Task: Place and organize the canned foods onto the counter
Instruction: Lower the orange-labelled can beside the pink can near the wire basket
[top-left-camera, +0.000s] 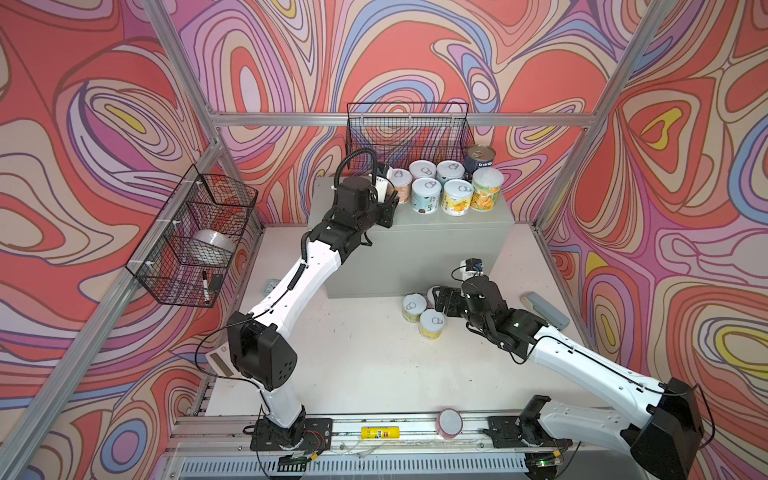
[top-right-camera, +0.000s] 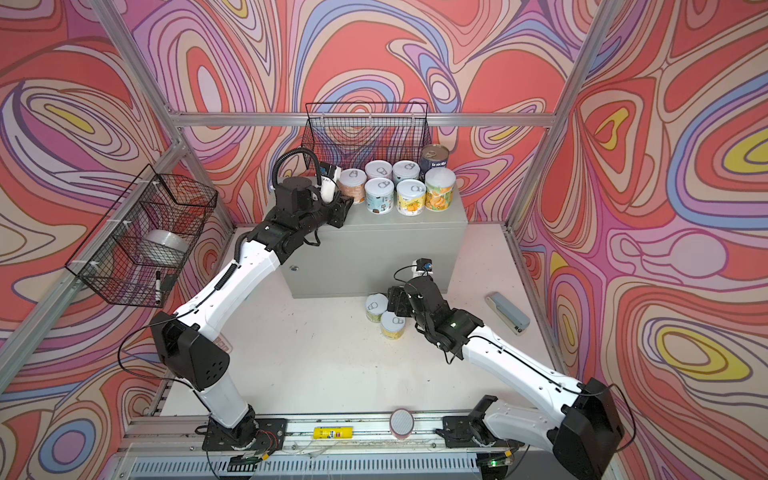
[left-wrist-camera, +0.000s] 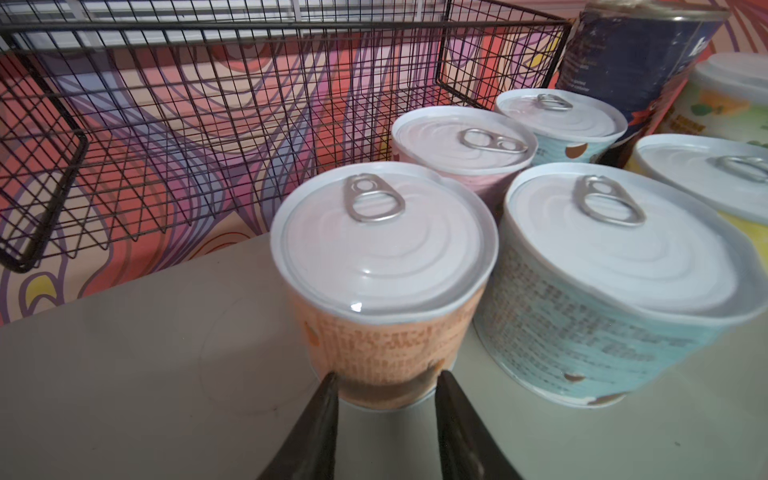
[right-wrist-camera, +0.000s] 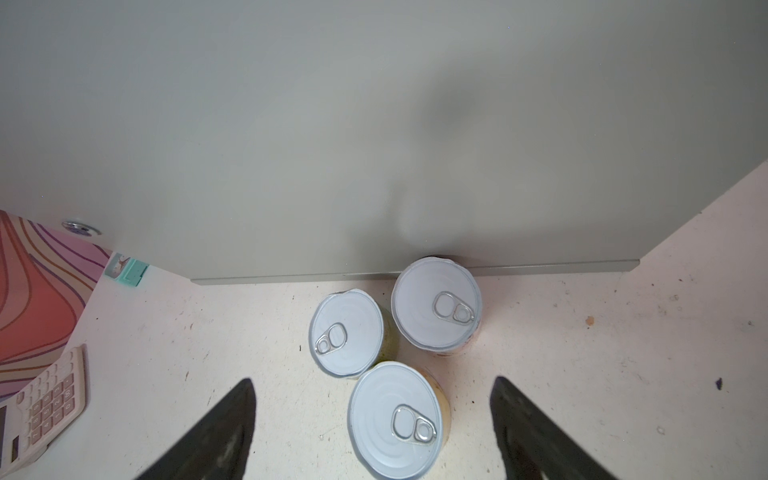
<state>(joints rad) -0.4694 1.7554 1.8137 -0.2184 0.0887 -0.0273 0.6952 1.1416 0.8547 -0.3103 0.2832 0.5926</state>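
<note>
Seven cans (top-left-camera: 427, 195) stand upright on the grey counter (top-left-camera: 457, 226), grouped at its back right part in both top views. Five are small with white pull-tab lids. A taller dark-blue can (top-left-camera: 480, 160) stands at the back and an orange-fruit can (top-left-camera: 487, 191) at the right end. Behind them a wire basket (top-left-camera: 409, 124) hangs on the wall.

The leftmost of the group is a peach can (top-left-camera: 401, 186). The left gripper (top-left-camera: 390, 204) is low over the counter top, just beside this can. In the left wrist view its fingers (left-wrist-camera: 322, 419) are drawn near together, with a gap much narrower than the can, and they hold nothing. Their tips are right at the foot of the peach can; if they touch it, I cannot tell. A teal can (left-wrist-camera: 615, 291) stands just beside it.

Three more cans stand upright on the white surface (right-wrist-camera: 623, 353) below, close together, near the front wall of the counter. The right gripper (right-wrist-camera: 372, 379) hovers over them with its fingers (right-wrist-camera: 224, 424) spread wide and empty. In the right wrist view the nearest can (right-wrist-camera: 397, 419) shows between the two fingers, apart from both.
</note>
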